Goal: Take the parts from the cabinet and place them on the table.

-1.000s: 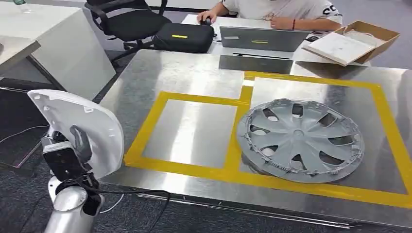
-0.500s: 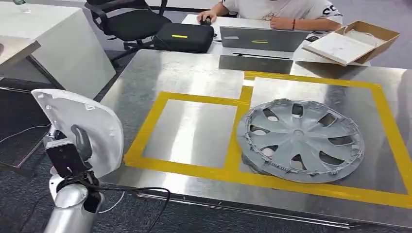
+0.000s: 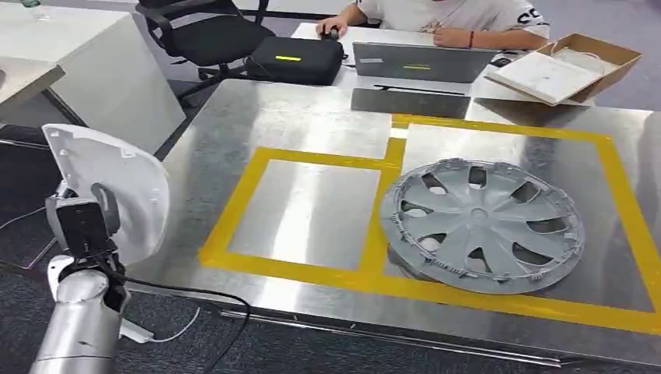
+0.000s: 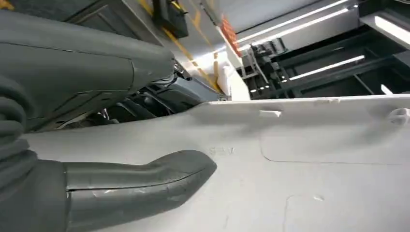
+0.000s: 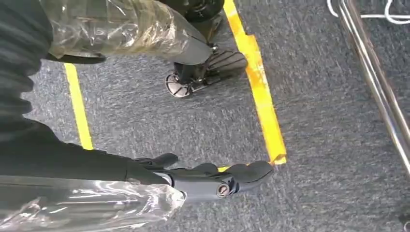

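- The robot's left hand (image 3: 86, 226) grips a white moulded panel (image 3: 117, 183) and holds it upright in the air just off the near-left corner of the steel table (image 3: 312, 117), not yet over the tabletop.
- In the left wrist view, the thick grey thumb (image 4: 145, 186) presses flat on the panel's inner face (image 4: 314, 183), with the darker fingers (image 4: 159, 99) on the other side of it, so the grip is a clamp across the shell near one edge.
- The right hand (image 5: 212, 181) hangs low above grey carpet marked with yellow tape, fingers stretched out and holding nothing.
- A grey wheel cover (image 3: 481, 226) already lies flat inside the right-hand yellow-taped bay (image 3: 623, 210); the left-hand bay (image 3: 308, 210) beside it is bare steel and looks to be the panel's destination.
- The panel appears to be a thin, stiff plastic shell: probably light, but broad enough to swing about a grip this close to the rim.
- Its smooth face could slip under the thumb; a hold further in, near the moulded tabs, would likely steady it.
- Small clips along its edge seem breakable, so a gentle set-down on the metal is advisable.
- A seated person works at a laptop (image 3: 417, 61) beyond the table.
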### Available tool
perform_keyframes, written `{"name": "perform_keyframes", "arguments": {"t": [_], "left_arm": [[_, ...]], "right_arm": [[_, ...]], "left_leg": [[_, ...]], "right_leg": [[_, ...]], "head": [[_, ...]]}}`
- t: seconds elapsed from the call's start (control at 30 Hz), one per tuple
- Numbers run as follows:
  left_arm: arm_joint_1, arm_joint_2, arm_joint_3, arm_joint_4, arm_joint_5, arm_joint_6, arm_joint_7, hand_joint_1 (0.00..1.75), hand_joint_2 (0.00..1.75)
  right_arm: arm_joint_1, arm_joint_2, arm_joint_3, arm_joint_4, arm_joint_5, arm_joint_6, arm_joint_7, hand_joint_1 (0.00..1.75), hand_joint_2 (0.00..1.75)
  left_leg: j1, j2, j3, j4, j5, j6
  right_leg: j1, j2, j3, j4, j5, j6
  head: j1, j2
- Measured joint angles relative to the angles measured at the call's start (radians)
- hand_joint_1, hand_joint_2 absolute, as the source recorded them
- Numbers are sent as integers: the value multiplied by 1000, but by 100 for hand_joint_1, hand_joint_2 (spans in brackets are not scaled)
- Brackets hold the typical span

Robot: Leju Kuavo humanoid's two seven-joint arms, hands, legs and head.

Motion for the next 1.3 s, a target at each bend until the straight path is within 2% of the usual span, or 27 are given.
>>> {"name": "perform_keyframes", "arguments": {"t": [0.43, 0.57, 0.83, 1.3], "left_arm": [[-83, 5, 30, 101, -57, 3, -46, 175, 175], [-110, 1, 46, 133, -45, -16, -92, 175, 175], [-152, -16, 55, 173, -35, -19, -146, 175, 175], [-199, -44, 78, 251, -10, -35, -207, 175, 175]], "right_arm": [[-1, -6, 4, 0, 16, 7, -6, 0, 175], [-2, -7, 5, 0, 22, 15, -12, 0, 175], [-5, -11, 17, 0, 42, 24, -16, 0, 175], [-11, -14, 37, 0, 56, 34, -29, 0, 175]], "left_leg": [[-1, 0, 0, 0, 0, 0], [-1, 0, 0, 0, 0, 0], [-1, 0, 0, 0, 0, 0], [-1, 0, 0, 1, 0, 0]], "right_leg": [[0, 0, 0, 0, 0, 0], [0, 0, 0, 0, 0, 0], [0, 0, 0, 0, 0, 0], [0, 0, 0, 0, 0, 1]], "head": [[0, 0], [0, 0], [0, 0], [0, 0]]}}
